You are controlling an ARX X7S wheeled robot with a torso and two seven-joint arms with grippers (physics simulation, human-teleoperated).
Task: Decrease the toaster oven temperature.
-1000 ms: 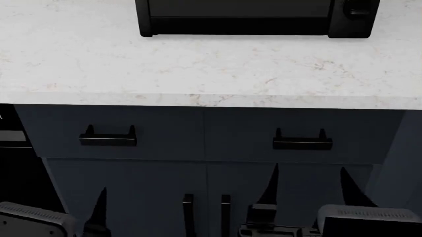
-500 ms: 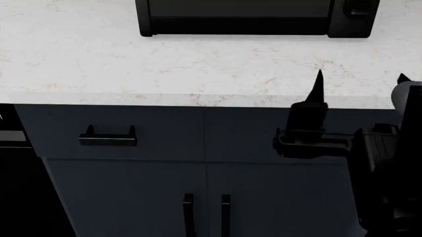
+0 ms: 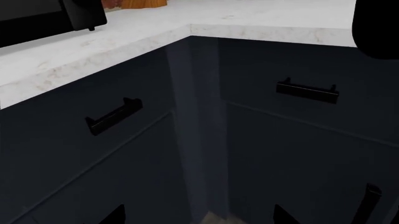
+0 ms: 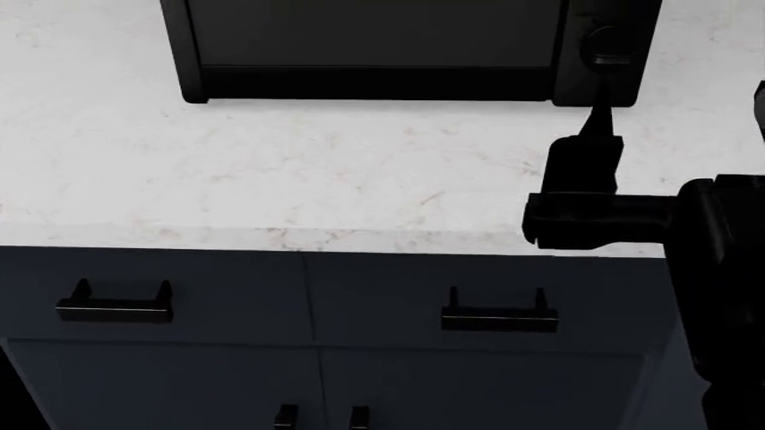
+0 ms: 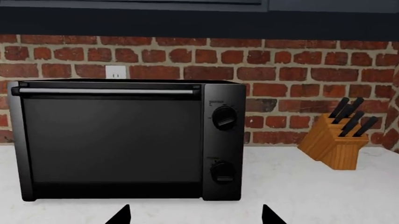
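Observation:
The toaster oven is a black box with a dark glass door, standing at the back of the white counter. In the right wrist view the toaster oven faces me, with an upper knob and a lower knob on its right strip. My right gripper is open and empty above the counter. One fingertip is just in front of the knob strip and touches nothing. In its own view the right gripper is short of the oven. My left gripper is open and empty, low before dark cabinets, and out of the head view.
A wooden knife block stands to the oven's right, against a brick wall with a white outlet. Below the counter edge are dark drawers with black handles. The left wrist view shows a cabinet corner and the oven's corner.
My right gripper has risen from below the counter edge to above it and moved forward toward the oven's knob strip. The head view has shifted, so the oven now shows lower and further left.

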